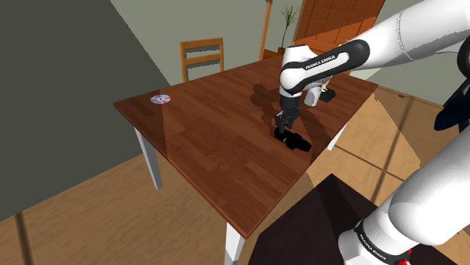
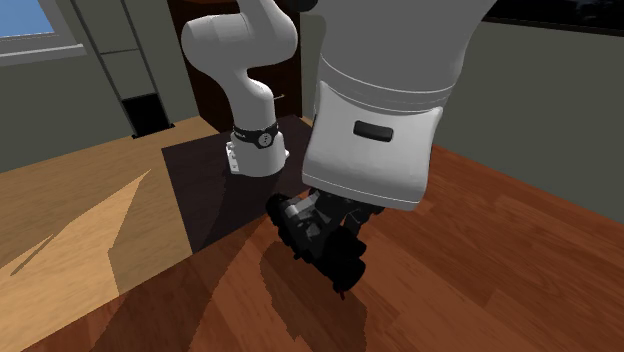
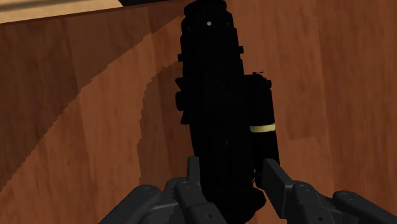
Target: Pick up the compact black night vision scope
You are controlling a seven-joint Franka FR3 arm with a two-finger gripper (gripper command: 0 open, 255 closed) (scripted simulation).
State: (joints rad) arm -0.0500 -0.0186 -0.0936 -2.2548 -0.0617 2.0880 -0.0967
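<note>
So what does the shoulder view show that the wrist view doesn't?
Shoulder view: the whole table with a disc on it, a chair behind, and the white arm. Wrist view: a pale band on the side of the scope. Both: that black scope lying on the wood, with the hand right at it.

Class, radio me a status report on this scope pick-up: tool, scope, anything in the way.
Tool down at the black scope, closure unclear. Scope lying on the brown table. Disc far across the table, not in the way.
</note>
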